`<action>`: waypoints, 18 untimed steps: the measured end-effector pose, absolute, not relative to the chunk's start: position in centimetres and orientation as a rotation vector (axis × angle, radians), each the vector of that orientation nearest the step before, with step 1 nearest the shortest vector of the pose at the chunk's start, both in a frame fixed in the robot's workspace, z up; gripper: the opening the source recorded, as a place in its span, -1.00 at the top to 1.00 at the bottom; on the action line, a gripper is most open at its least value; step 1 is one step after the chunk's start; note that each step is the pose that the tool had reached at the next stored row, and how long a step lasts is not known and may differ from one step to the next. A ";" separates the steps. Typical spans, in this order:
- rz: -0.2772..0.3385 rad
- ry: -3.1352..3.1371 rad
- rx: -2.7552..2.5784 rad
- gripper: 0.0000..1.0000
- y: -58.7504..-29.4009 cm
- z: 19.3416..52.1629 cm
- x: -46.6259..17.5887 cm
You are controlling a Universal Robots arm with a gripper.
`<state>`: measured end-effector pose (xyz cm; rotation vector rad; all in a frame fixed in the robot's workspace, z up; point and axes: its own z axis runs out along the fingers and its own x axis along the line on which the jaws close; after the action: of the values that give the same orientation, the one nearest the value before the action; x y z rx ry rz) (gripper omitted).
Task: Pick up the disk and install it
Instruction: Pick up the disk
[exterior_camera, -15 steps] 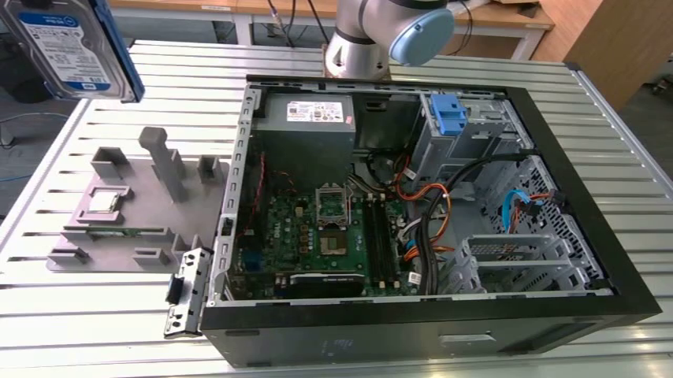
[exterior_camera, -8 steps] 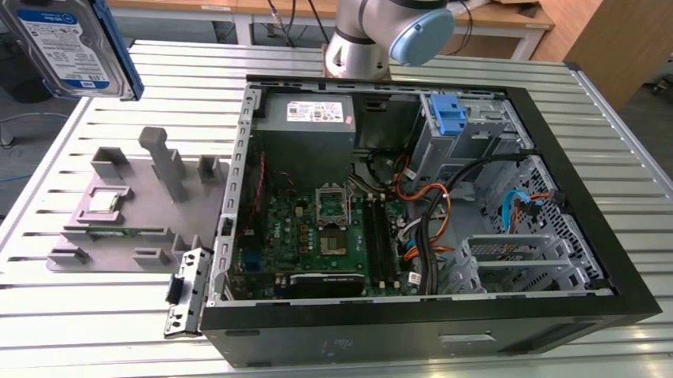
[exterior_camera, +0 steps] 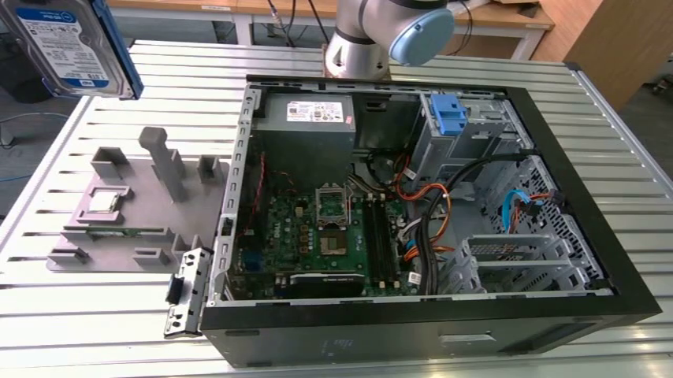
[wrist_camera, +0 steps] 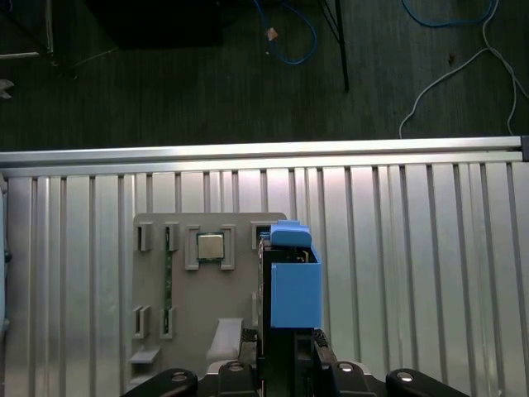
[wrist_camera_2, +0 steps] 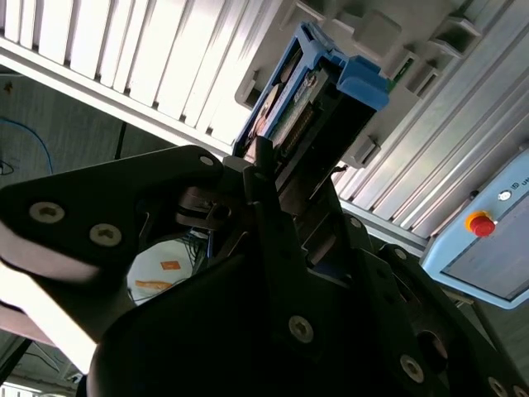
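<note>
The disk sits clamped between the gripper's black fingers, projecting straight out past their tips, so the jaws are closed on it. In the first wrist view its blue plastic carrier stands edge-on in front of the gripper, and a grey moulded fixture lies on the table well beyond it. The arm rises behind the open computer case. It carries the disk high and well clear of the fixture, upright with a slight tilt, the white-and-blue label facing the exterior camera. The disk is flat, rectangular and silver. The fixture is matt grey with slots and posts, and a small square chip lies in one recess. The table is ribbed, bright aluminium slats.
</note>
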<state>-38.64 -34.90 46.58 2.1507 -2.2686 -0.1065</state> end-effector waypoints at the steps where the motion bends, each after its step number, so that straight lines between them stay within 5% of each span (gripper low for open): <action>1: -0.106 -2.268 2.151 0.30 -34.9 46.6 -38.6; 18: -0.106 -2.268 2.151 0.30 -34.9 47.4 -38.6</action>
<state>-38.64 -34.90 47.37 2.1505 -2.2684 -0.1059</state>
